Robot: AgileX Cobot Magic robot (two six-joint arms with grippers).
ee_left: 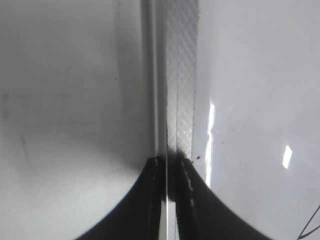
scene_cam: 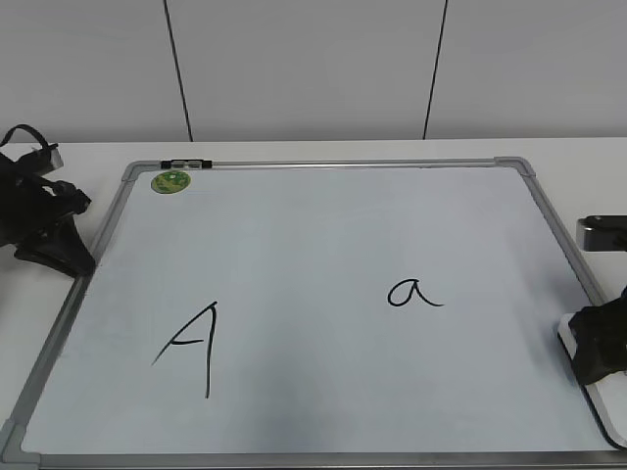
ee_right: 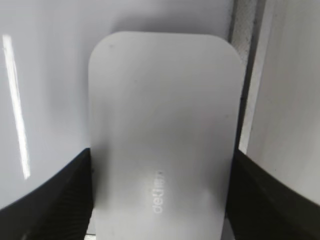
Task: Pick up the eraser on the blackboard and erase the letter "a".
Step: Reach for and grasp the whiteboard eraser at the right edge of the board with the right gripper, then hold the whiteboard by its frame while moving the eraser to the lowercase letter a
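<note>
From the front, you see the blackboard (scene_cam: 323, 255) lying flat on the white bench (scene_cam: 88, 152). The letter "a" (scene_cam: 412, 293) sits right of the middle. A big "A" (scene_cam: 191, 345) is down on the left. A green magnet (scene_cam: 170, 181) sits in the far left corner. Your right pincer (scene_cam: 600, 345) is at the board's right edge, over the eraser (scene_cam: 600, 406). Your left pincer (scene_cam: 49, 230) rests beside the left edge.

In the left wrist view, the two dark fingers (ee_left: 150, 200) are pressed close together over the board's grey frame (ee_left: 180, 75). They hold nothing.

In the right wrist view, the eraser (ee_right: 162, 130) lies between two dark fingers (ee_right: 55, 200). The fingers sit at both its sides, but you cannot tell if they squeeze it yet.
</note>
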